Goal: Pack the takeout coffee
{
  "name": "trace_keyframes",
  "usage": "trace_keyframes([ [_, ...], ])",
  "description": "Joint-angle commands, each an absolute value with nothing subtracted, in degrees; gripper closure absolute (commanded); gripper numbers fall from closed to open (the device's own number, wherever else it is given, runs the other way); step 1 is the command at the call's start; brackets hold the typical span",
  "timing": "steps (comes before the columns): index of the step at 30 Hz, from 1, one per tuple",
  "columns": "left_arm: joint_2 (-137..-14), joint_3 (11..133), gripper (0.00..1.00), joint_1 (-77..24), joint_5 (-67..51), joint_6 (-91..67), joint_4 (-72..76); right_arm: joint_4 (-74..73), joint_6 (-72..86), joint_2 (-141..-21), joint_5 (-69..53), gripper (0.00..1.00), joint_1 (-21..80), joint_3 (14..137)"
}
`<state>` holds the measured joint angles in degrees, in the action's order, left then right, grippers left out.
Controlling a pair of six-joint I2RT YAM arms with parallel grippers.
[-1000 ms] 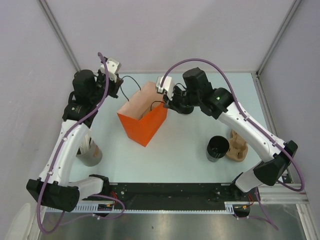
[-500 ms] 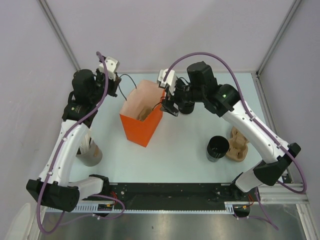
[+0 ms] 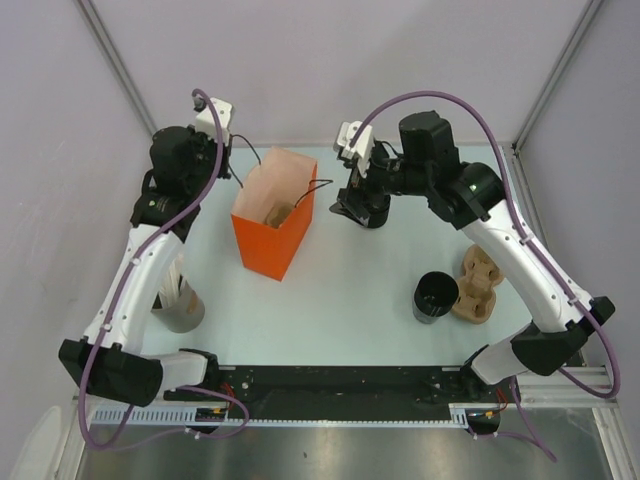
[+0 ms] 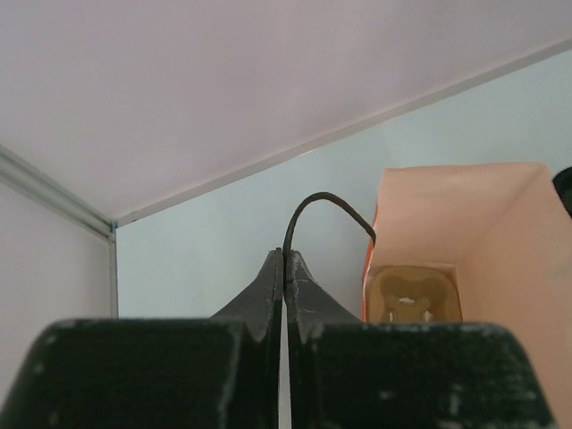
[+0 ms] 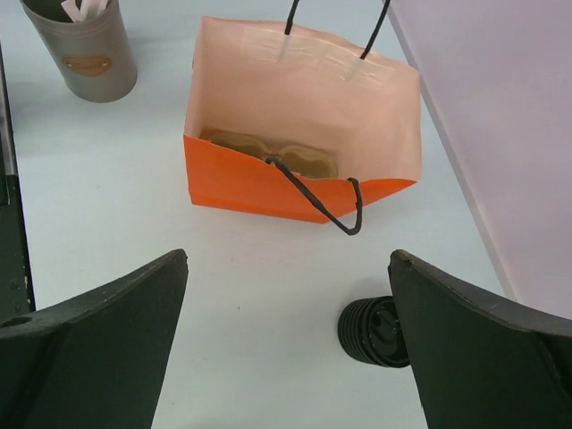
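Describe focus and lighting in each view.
Top external: even soft light, faint shadows, the orange bag sharp. Left wrist: the left gripper is dark and soft-edged; the bag beyond is clearer. Right wrist: the right gripper is dark, near and blurred; the bag and black lids are crisp.

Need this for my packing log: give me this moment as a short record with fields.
left tool: shut on the bag handle
right tool: open, holding nothing
black lids: stacked, on the table beside the bag
orange bag: upright, mouth open, with a cardboard carrier inside
also on the table: wide black cup, second carrier, grey straw cup
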<state>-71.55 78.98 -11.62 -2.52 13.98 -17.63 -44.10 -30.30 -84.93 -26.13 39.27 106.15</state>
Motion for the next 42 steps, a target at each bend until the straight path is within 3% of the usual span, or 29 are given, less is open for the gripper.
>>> trace_keyframes([
  [1, -73.39, 82.35, 1.0, -11.34, 3.86, 13.8, -13.71, -42.89, -29.09, -81.65, -28.03, 0.0, 37.88, 105.21],
  [42, -83.93, 92.02, 1.0, 6.94, 15.82, 15.47, -10.81, -33.75, -23.99, -74.53, -35.68, 0.0, 26.63, 91.58],
])
